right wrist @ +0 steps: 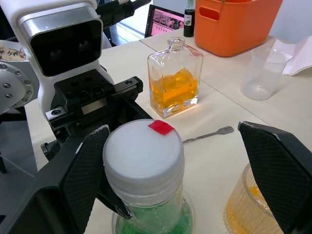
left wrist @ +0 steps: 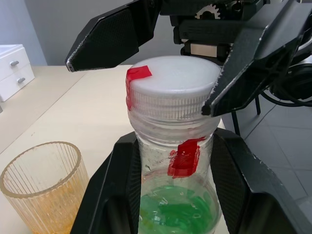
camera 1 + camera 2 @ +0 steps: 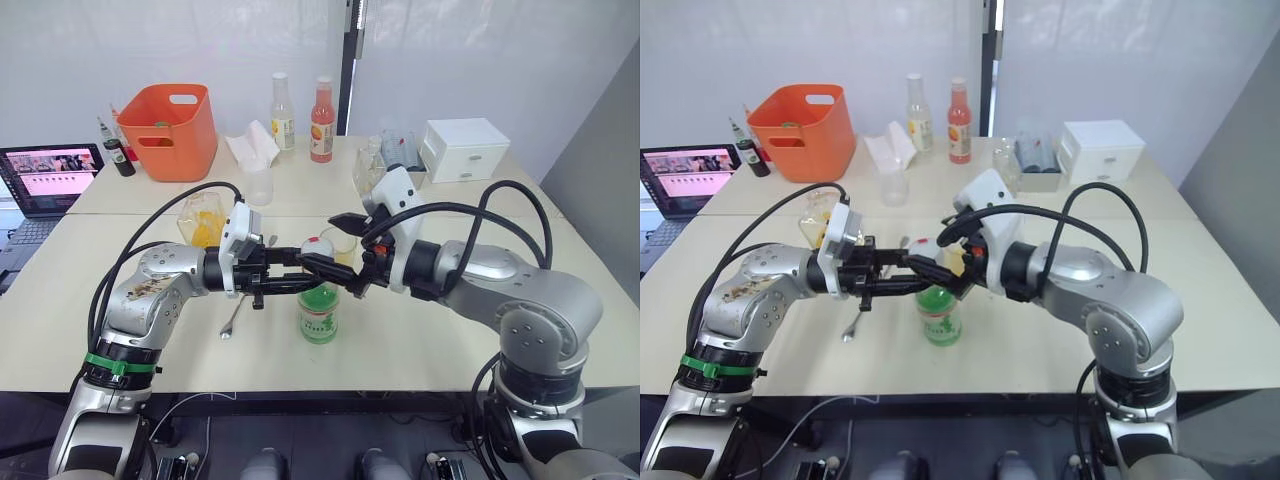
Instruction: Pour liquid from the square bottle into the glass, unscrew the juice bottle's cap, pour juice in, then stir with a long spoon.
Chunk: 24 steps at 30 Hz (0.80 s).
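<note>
Left eye view puts the juice bottle [image 3: 319, 305] just below the middle of the frame, standing upright on the pale surface [image 3: 430, 330], its long axis vertical and its white cap [image 3: 318, 247] pointing straight up, still seated on the neck. Green liquid fills the lower part.

Going from the left side of the frame: a laptop [image 3: 45, 180] sits at the left edge, with a dark small bottle [image 3: 119, 152] and an orange basket [image 3: 170, 130] in the upper left. The square bottle [image 3: 203, 220], holding amber liquid, stands upright left of centre, behind the left arm. The long spoon [image 3: 236, 312] lies flat on the surface, lower left of the juice bottle, its long axis running diagonally with the bowl toward the lower left.

The left end effector [image 3: 292, 272] reaches in from the left and is closed on the juice bottle just under the cap; in the left wrist view its fingers [image 2: 114, 190] press both sides of the clear neck.

The right end effector [image 3: 335, 262] comes from the right with its jaws spread wide on either side of the cap, not touching it. The ribbed glass [image 1: 253, 204], amber at the bottom, stands just beside the bottle.

A white drawer box [image 3: 464, 148] sits in the upper right.
</note>
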Tool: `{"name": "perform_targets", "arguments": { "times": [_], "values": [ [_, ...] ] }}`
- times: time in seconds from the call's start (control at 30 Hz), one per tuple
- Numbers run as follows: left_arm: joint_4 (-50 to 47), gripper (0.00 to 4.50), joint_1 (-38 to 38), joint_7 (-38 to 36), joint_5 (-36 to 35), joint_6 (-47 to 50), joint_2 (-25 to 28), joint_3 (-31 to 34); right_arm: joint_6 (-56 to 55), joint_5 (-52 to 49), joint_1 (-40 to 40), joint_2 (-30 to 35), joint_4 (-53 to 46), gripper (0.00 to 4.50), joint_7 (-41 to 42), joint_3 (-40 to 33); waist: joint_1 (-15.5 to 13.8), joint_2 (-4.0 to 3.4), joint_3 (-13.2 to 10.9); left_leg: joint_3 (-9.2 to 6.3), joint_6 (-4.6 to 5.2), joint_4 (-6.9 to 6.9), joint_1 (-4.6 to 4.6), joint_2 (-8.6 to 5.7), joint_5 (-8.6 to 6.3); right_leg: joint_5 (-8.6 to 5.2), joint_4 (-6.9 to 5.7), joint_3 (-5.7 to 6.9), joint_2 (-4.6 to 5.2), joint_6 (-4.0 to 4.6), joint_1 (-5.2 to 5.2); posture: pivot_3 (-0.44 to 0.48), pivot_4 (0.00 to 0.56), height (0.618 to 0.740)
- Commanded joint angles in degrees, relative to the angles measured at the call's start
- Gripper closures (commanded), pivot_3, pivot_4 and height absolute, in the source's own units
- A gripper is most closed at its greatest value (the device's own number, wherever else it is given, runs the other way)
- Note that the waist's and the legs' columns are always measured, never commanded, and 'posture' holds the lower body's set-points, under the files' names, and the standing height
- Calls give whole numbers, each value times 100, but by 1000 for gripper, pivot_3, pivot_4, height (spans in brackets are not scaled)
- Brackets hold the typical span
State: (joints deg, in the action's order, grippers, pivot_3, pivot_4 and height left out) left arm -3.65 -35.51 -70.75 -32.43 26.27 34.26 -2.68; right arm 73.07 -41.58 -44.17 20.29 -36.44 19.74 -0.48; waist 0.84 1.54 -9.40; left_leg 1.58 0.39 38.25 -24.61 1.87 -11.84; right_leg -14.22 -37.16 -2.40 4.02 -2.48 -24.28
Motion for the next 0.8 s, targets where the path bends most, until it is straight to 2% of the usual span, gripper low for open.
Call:
{"name": "perform_targets", "arguments": {
  "times": [0.03,0.2,0.4,0.5,0.57,0.63,0.67,0.73,0.8],
  "values": [
    [39,2902,48,-114,56,67,16,-155,-36,-51,-7,59,-114,1162,-73,-117,1,0,0,0,0,0,0,1,0,0,0,0,-1,0,0,0,150,715],
    [29,2902,70,-127,64,78,37,-130,-112,-92,9,118,-27,2805,-102,-93,2,0,0,0,0,0,0,1,0,0,0,0,-2,0,1,0,150,715],
    [31,2902,86,-122,75,72,43,-125,-415,-68,-45,237,203,2827,151,17,2,0,0,0,0,0,1,2,0,0,0,0,-3,0,1,0,150,715],
    [18,2902,108,-115,76,74,33,-131,-1224,54,-218,638,923,2827,1247,311,7,0,0,1,0,0,3,1,0,0,3,0,-2,0,4,0,150,715],
    [6,2902,133,-118,78,68,35,-139,-1823,134,-344,1049,1338,2827,2413,689,9,0,0,1,0,0,6,2,0,0,4,0,-4,0,7,0,150,715],
    [-6,2902,156,-133,73,66,47,-142,-2442,327,-852,1475,2258,2827,4118,1292,18,0,0,2,0,0,8,3,0,0,6,0,-6,0,9,0,150,715],
    [-4,2902,158,-140,74,65,49,-142,-2654,410,-1040,1579,2602,2827,4662,1486,22,0,0,5,0,0,11,3,0,0,7,-2,-6,0,10,0,150,715],
    [-30,2902,172,-143,67,70,51,-150,-3198,624,-1677,1489,3817,2827,6030,1888,27,0,0,7,1,-1,21,8,-1,0,8,-3,-11,0,19,0,150,715],
    [-54,2902,183,-150,60,80,44,-161,-3699,885,-2277,1194,4997,2827,6991,2159,44,0,0,11,2,-2,23,10,-1,-1,6,-7,-15,1,15,0,150,715]
  ]
}}
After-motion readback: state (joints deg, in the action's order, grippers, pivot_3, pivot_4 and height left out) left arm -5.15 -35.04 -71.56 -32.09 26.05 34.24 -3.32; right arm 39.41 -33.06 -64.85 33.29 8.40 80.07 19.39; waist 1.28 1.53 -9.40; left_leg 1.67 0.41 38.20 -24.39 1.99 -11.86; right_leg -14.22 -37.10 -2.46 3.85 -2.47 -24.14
